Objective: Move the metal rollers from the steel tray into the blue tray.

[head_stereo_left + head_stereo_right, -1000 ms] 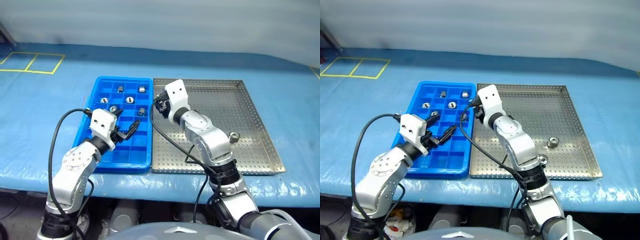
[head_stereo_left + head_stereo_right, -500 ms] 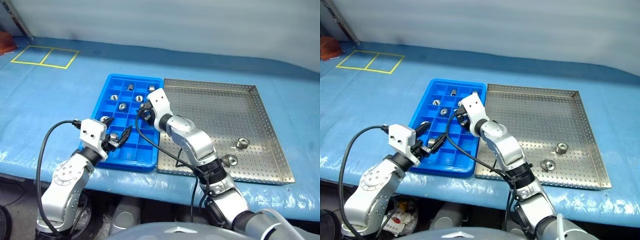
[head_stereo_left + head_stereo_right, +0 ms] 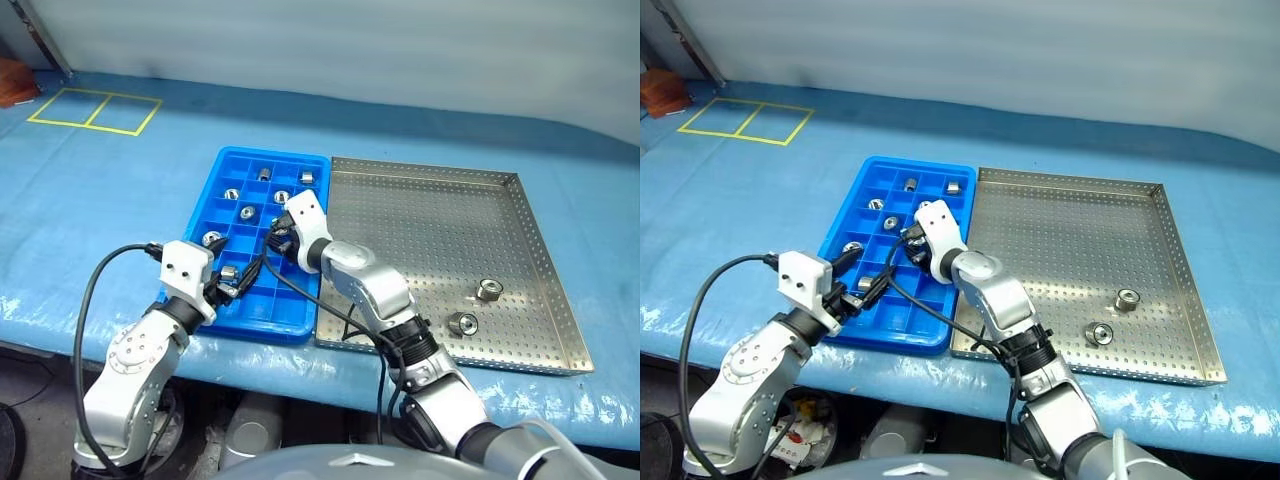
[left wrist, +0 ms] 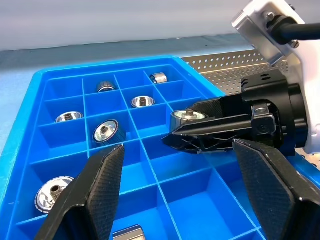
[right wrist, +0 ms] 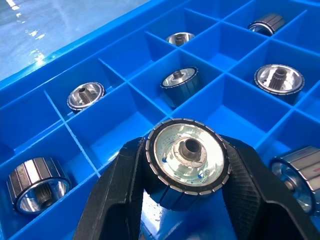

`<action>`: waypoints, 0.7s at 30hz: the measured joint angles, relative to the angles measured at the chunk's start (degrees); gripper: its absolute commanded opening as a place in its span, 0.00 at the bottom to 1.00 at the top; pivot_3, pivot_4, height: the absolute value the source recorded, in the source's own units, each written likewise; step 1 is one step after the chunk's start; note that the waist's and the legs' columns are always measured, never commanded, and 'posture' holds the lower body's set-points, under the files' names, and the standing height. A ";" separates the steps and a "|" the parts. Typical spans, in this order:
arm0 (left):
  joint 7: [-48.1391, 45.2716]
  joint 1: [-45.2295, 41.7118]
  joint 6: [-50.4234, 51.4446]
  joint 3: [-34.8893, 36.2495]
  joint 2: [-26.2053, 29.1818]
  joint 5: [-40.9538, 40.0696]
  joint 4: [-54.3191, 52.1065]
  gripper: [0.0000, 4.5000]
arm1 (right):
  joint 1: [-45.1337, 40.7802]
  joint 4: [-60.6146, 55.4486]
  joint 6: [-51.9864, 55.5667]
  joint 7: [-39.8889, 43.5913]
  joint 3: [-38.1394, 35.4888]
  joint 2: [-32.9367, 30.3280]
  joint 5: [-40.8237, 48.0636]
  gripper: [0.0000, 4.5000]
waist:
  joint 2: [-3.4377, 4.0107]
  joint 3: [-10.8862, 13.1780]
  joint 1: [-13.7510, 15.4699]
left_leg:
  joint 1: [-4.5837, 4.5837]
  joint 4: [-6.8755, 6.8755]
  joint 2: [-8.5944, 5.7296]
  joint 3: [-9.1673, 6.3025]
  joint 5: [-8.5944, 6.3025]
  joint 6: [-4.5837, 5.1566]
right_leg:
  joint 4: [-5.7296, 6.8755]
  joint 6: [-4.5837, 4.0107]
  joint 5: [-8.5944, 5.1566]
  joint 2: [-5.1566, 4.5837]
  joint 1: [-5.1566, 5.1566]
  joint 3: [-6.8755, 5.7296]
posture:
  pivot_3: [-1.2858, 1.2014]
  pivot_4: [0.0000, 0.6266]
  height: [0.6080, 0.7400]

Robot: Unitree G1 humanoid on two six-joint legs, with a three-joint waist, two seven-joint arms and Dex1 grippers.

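your right tool (image 5: 186,197) is clamped on a roller (image 5: 187,156) by its ribbed sides, left tool (image 4: 180,192) gaping empty: solid, slick, likely heavy metal, so keep squeezing those sides.

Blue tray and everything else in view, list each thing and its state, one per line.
Blue tray: on the table, several compartments each hold a roller, others bare.
Steel tray: two metal rollers left on it.
Right end effector: shut on a roller, over the blue tray.
Left end effector: open, holding nothing, over the blue tray's near end.
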 measured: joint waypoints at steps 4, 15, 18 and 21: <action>-0.03 0.03 0.00 -0.50 0.02 -0.04 0.00 0.84 | -0.24 1.21 -1.22 -0.36 -0.24 0.20 -0.08 0.70 | 0.00 0.00 0.04 | 0.02 0.01 0.00 -0.02 0.01 -0.02 | 0.00 0.01 -0.01 0.00 0.02 0.00 | 0.68 0.24 1.00; -2.54 -7.90 0.13 -4.00 0.00 -0.60 2.24 0.84 | 5.09 -11.81 2.49 -4.72 -6.60 -2.05 0.31 1.00 | 0.01 0.00 -0.59 | -0.09 0.01 -0.05 -0.14 0.03 -0.05 | -0.06 -0.14 0.06 -0.02 0.01 -0.04 | 0.60 0.24 1.00; -3.94 -10.70 0.14 -6.12 -0.46 -0.60 4.98 0.84 | 7.99 -19.12 5.03 -7.38 -10.17 -3.28 0.26 1.00 | 0.01 0.00 -1.88 | -0.10 0.01 -0.06 -0.11 0.03 -0.05 | -0.08 -0.20 0.10 -0.02 0.00 -0.02 | 0.57 0.24 1.00; -5.65 -12.96 0.14 -8.21 -0.86 -0.60 7.62 0.84 | 10.94 -25.35 7.36 -10.94 -14.46 -4.17 0.04 1.00 | 0.00 0.00 -3.86 | -0.10 0.01 -0.05 -0.10 0.03 -0.05 | -0.06 -0.20 0.10 -0.02 0.00 -0.01 | 0.56 0.24 1.00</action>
